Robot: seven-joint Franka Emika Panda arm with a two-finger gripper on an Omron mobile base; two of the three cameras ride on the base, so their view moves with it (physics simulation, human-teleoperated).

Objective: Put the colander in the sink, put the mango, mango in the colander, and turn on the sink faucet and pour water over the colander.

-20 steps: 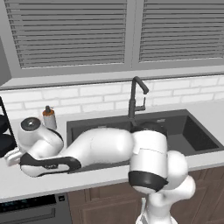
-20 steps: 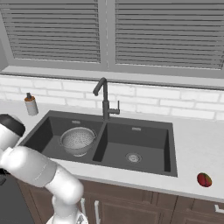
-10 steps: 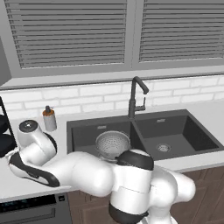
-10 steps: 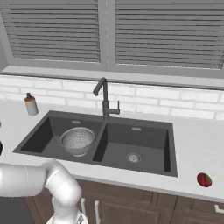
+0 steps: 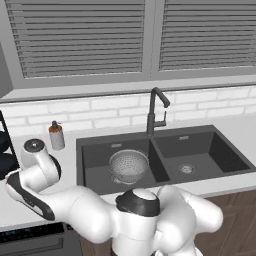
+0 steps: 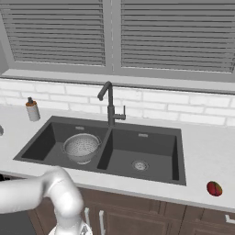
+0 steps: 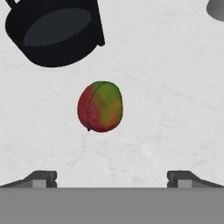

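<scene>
The pale worktop (image 6: 202,156) runs under the window with the dark double sink (image 6: 156,137) sunk into it, and the gooseneck sink faucet (image 6: 109,103) stands at the back over the divider, with no water running. The colander (image 6: 81,147) already sits in the left basin, empty as far as I can tell. To my eye the first step is done and the fruit is what's next.

The arm is swung far out to the left end of the worktop, beyond the soap dispenser (image 5: 56,136). In the hand view the tool (image 7: 112,177) hangs over one mango (image 7: 100,106) with its fingertips (image 7: 41,178) spread wide and released, nothing between them. That mango lies on bare worktop ahead of the tips and a little left of the midline between them, its long axis running roughly along the line of approach. A black pot (image 7: 54,33) stands just beyond it, apart but near, so I'd judge the reach has room on both flanks and little to spare at the far side.

The other mango (image 6: 214,188) lies near the front edge of the worktop, well right of the sink.
</scene>
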